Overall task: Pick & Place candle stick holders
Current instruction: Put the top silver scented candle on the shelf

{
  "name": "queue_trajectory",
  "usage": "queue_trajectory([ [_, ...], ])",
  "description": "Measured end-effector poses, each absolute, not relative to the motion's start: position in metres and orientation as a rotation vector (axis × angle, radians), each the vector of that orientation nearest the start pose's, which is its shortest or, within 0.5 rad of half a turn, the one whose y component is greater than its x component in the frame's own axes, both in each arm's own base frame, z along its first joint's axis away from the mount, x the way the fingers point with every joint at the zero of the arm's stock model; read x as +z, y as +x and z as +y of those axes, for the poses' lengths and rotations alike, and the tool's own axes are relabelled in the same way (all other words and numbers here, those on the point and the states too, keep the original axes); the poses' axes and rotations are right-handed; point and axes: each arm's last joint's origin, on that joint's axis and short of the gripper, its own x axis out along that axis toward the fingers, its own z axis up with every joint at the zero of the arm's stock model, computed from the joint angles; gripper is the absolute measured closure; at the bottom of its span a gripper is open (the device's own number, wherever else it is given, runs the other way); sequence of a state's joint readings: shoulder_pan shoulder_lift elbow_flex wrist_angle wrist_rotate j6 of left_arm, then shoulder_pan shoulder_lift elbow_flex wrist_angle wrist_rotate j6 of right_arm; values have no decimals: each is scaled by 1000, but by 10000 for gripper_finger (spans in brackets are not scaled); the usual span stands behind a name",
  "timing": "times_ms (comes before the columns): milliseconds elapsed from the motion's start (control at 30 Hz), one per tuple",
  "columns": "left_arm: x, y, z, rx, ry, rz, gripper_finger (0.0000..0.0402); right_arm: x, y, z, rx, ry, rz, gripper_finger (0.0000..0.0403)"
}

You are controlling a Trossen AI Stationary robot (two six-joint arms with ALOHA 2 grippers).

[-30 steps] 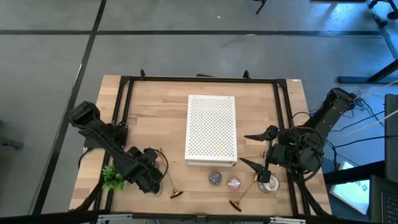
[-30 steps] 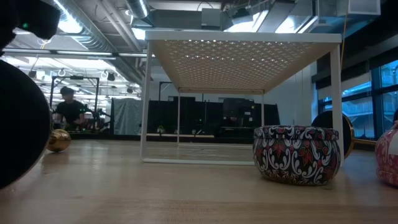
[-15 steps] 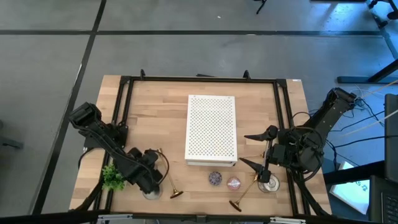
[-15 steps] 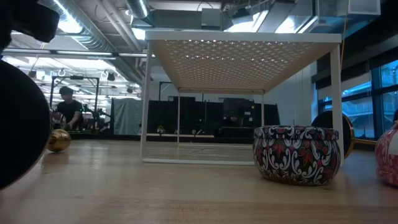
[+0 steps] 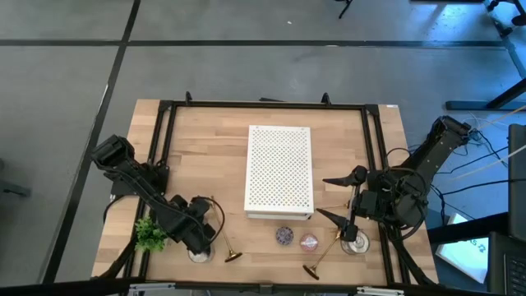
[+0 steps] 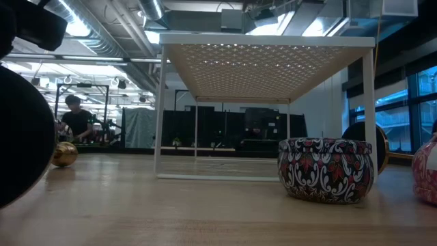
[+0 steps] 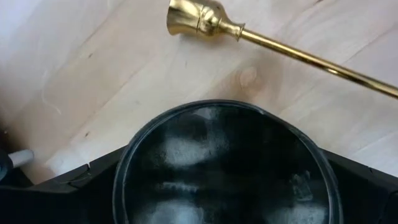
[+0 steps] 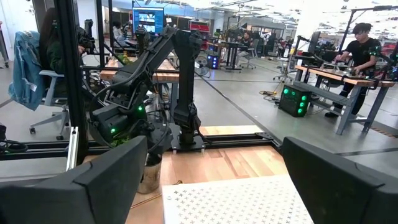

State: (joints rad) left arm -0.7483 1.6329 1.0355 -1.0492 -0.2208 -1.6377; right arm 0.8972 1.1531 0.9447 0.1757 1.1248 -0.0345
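Observation:
One gold candle stick holder [image 5: 222, 232] lies on its side on the wood, just right of my left gripper [image 5: 197, 238]; its cup [image 7: 196, 18] and thin stem [image 7: 323, 65] show in the left wrist view. A second holder [image 5: 319, 259] lies near the front edge. My left gripper points down, its fingers wide apart on either side of a round silver tin [image 7: 224, 168] standing on the table. My right gripper [image 5: 333, 197] hangs level above the table, open with nothing between its fingers, beside the white shelf [image 5: 279, 171]. My left gripper straddles the round tin from above, one finger [image 7: 62, 190] at each side of its dark rim [image 7: 124, 168]. I cannot tell whether the fingers touch the tin's wall. The tin sits upright on the table.
The white perforated shelf [image 6: 266, 102] stands mid-table on thin legs. Two small patterned tins [image 5: 284, 236] [image 5: 309, 242] sit in front of it, and another silver tin [image 5: 355, 244] sits under the right arm. A green plant [image 5: 149, 234] is at the left front. A black frame [image 5: 263, 105] rims the table.

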Motion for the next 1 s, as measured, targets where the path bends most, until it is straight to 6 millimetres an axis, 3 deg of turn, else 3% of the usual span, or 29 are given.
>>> queue_trajectory([
  [267, 182, 198, -176, 786, -551, 1281, 9, 350, 173, 175, -227, -62, 21, 27],
  [600, 153, 195, -171, 710, -652, 1287, 43, 350, 173, 175, -227, -62, 21, 27],
  [867, 167, 190, -156, 717, -663, 1261, 48, 350, 173, 175, -227, -68, 21, 27],
  [1000, 187, 190, -147, 703, -696, 1111, 48, 350, 173, 175, -227, -68, 21, 27],
])
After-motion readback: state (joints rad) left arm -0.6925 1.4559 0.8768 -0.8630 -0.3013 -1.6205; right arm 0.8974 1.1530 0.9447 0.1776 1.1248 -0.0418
